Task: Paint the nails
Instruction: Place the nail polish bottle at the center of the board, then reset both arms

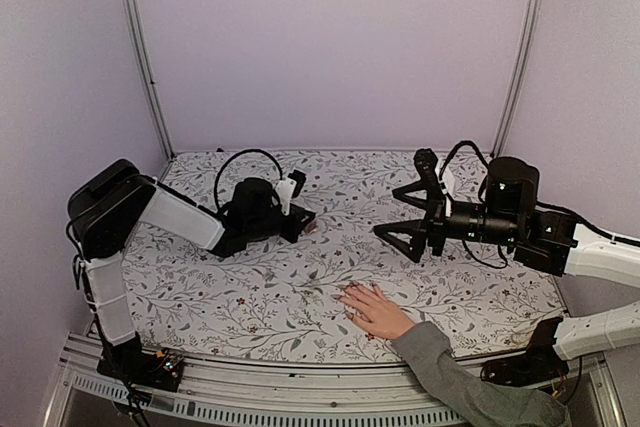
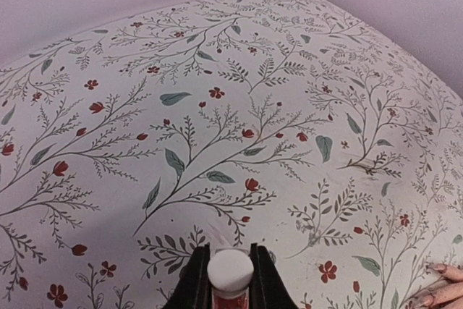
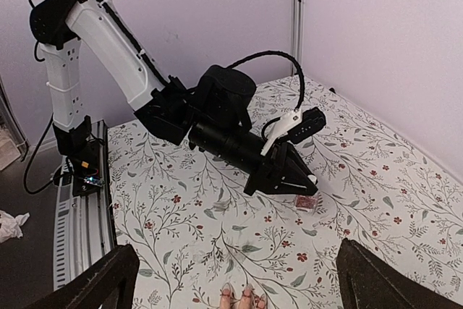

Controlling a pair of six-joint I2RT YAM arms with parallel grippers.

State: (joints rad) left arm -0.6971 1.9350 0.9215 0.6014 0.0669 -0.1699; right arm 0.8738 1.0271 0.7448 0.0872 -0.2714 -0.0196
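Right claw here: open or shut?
Open. The right claw shows its fingers far apart at the wrist view's lower corners, gripping nothing; the top view agrees.

No text, label, brand, number or sign can be read in any view. The bottle (image 2: 231, 268) gripped in the left hand (image 2: 231, 287) shows only a white cap and a red body, and any print on it is too small to tell. The board (image 1: 166, 364) just off the near-left corner of the desk (image 1: 250, 297) is also too small to read.
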